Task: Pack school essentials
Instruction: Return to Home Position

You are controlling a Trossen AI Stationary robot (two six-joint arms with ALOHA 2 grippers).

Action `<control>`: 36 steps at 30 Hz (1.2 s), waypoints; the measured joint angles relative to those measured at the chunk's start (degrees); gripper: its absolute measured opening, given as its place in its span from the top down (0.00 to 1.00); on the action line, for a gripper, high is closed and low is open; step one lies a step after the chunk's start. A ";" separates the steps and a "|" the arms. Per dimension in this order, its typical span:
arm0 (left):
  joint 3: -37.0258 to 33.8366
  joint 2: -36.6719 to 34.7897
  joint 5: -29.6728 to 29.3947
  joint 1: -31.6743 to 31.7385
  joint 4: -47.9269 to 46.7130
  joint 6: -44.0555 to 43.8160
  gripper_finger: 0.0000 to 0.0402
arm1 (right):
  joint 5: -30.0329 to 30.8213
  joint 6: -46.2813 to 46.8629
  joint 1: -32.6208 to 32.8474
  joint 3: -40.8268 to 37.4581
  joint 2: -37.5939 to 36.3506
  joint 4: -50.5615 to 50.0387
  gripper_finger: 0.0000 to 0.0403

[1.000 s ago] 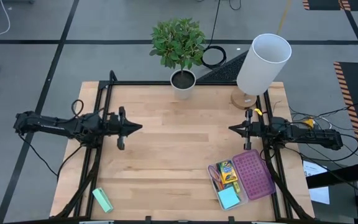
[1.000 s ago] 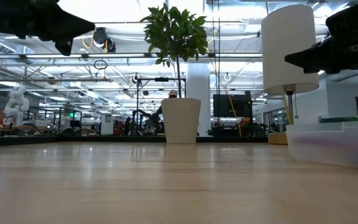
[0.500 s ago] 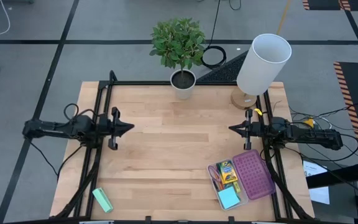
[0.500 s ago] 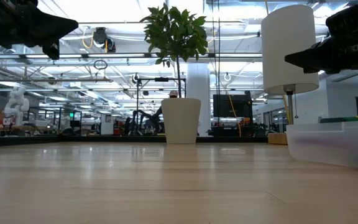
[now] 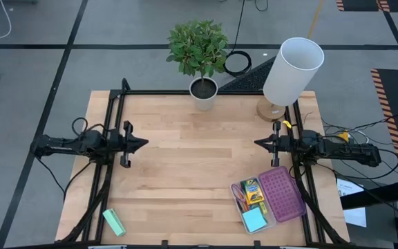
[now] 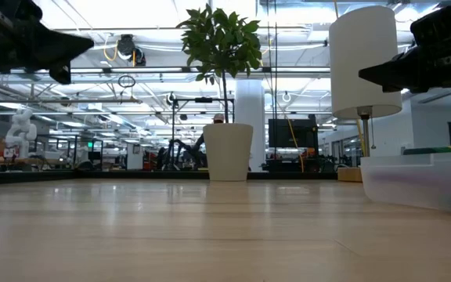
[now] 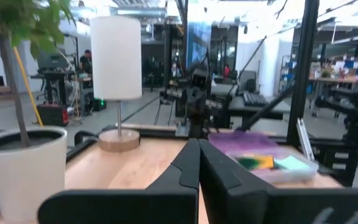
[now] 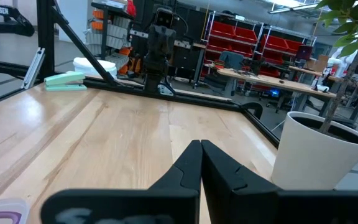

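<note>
Both grippers are seen closed on nothing, their dark fingers pressed together in the wrist views. Nearest the front edge of the table (image 5: 185, 173), at its right, a clear case (image 5: 268, 201) is laid open, its purple lid (image 5: 284, 194) folded out to the right. Inside the case, a blue pad (image 5: 254, 220) is placed at the near end, with a crayon box (image 5: 253, 189) behind it and pencils (image 5: 240, 199) along the left wall; the pen, the scissors and the tiny yellow piece cannot be made out. At the front left corner, well apart from the case, a mint block (image 5: 114, 222) is left lying at a slant on the wood.

Farther back, the right gripper (image 5: 261, 144) is held above the table's right edge, just behind the case, pointing toward the middle. The left gripper (image 5: 141, 144) is held level with it at the left edge, pointing back at it, with bare wood between them. In the left wrist view the case (image 7: 263, 158) is seen beyond the fingers (image 7: 188, 171), and in the right wrist view the block (image 8: 67, 81) is seen past that arm's fingers (image 8: 194, 165).

At the back edge, a plant (image 5: 199, 48) in a white pot (image 5: 204, 92) is set near the middle, and a lamp (image 5: 290, 72) with a white shade is set on a round wooden base at the right corner. In the low view the pot (image 6: 229, 151) and lamp (image 6: 364, 63) are seen against a workshop hall beyond.
</note>
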 joint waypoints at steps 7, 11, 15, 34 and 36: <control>-1.30 0.06 0.08 0.00 -3.36 -0.36 1.00 | 0.00 0.00 0.00 0.02 -0.02 0.02 1.00; -1.22 0.06 0.21 0.00 -5.76 -0.74 1.00 | 0.00 0.00 0.00 0.00 -0.01 0.02 1.00; -1.21 0.13 1.19 0.04 -6.04 -0.29 1.00 | 0.00 0.02 0.00 0.00 -0.02 0.02 1.00; -1.28 0.26 0.17 0.04 -5.03 1.45 0.96 | 0.00 0.01 0.00 0.01 -0.02 0.02 1.00; -1.28 0.26 0.13 0.04 -5.01 1.43 0.97 | 0.00 0.00 0.00 0.02 -0.02 0.02 1.00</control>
